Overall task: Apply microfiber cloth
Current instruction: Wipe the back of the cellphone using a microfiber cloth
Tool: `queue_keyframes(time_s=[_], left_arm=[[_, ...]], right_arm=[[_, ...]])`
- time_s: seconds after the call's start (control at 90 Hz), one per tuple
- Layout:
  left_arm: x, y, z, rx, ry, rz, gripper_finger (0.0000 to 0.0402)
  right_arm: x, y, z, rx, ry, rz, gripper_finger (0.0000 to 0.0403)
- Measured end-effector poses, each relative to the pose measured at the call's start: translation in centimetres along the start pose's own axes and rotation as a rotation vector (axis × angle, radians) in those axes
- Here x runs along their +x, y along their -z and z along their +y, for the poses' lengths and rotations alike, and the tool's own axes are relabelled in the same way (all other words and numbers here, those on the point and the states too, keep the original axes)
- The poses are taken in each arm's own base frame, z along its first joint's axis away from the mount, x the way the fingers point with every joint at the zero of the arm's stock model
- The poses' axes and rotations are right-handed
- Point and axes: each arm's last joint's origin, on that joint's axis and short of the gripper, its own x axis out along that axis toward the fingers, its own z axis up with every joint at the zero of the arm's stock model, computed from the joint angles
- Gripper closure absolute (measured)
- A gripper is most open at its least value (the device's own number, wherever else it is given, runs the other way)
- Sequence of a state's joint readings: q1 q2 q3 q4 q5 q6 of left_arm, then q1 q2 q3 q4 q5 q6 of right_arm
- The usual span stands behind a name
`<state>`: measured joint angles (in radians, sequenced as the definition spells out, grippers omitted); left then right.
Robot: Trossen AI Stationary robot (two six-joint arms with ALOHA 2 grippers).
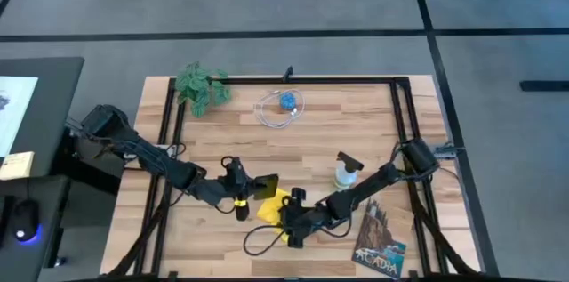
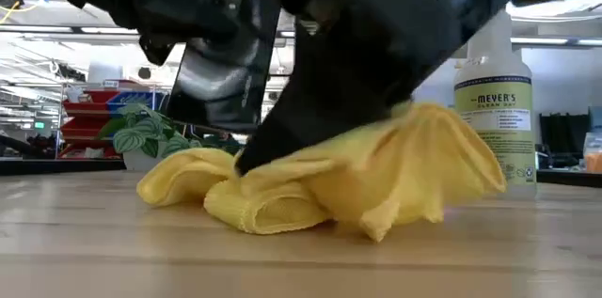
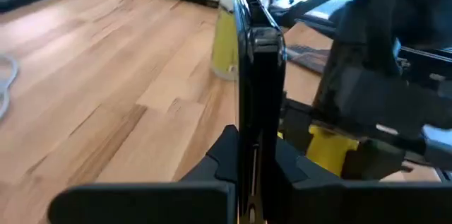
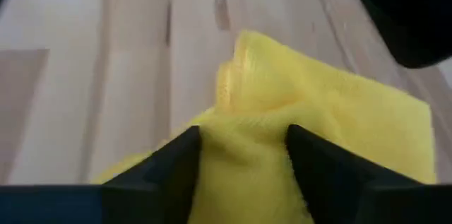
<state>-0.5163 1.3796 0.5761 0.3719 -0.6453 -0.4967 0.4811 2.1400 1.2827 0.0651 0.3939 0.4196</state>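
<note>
Down at the table's point(image 1: 356, 131) near edge, my right gripper point(image 4: 244, 155) pinches a bunched fold of the cloth point(image 2: 376, 180), fingers point(image 4: 166, 164) closed into the yellow fabric on both sides. The cloth lies crumpled on the wood, roughly at six o'clock from the table's middle, with part of it gathered up under my gripper and the rest in raised folds beside it.

My left gripper point(image 3: 247, 174) is at about nine o'clock from the cloth, just beside it. It clamps the phone point(image 3: 258, 83) by its side edge and holds it upright on edge, clear of the wood. From the low view the phone's back and camera cluster face forward, tilted slightly, right next to my right arm.

Past the cloth, at about two o'clock from it, the spray bottle point(image 2: 494, 101) stands upright with a green-and-white label. A booklet point(image 1: 380, 237) lies flat at the table's four o'clock corner, well apart from the cloth. Far across, at eleven o'clock, sits a leafy plant point(image 1: 203, 86), and near twelve o'clock a coiled white cable point(image 1: 280, 108) rings a small blue object. A dark cable point(image 1: 262, 242) loops from my right arm close to the cloth.
</note>
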Motion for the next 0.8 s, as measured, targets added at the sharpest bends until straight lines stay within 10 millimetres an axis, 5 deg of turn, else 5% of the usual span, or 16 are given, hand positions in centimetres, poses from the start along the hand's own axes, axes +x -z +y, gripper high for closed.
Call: queue_keyframes(time_s=[0.167,0.289,0.478,0.656,0.8], left_arm=[[0.1,1.4,1.5,-0.121,-0.002,0.001,0.0398],[-0.2,2.3,2.4,-0.214,0.048,-0.024,0.0398],[-0.4,2.4,2.5,-0.281,0.127,-0.072,0.0398],[-0.5,2.1,2.2,-0.296,0.163,-0.093,0.0398],[-0.8,1.5,1.8,-0.317,0.211,-0.149,0.0398]], right_arm=[[0.5,0.7,0.9,0.002,0.022,0.004,0.0386],[-1.4,0.2,3.2,-0.154,0.162,-0.087,0.0396],[-6.0,-6.1,5.2,-0.295,0.400,-0.334,0.0400],[-5.6,-9.1,4.2,-0.474,0.463,-0.320,0.0401],[-4.2,-8.9,2.0,-0.520,0.479,-0.219,0.0402]])
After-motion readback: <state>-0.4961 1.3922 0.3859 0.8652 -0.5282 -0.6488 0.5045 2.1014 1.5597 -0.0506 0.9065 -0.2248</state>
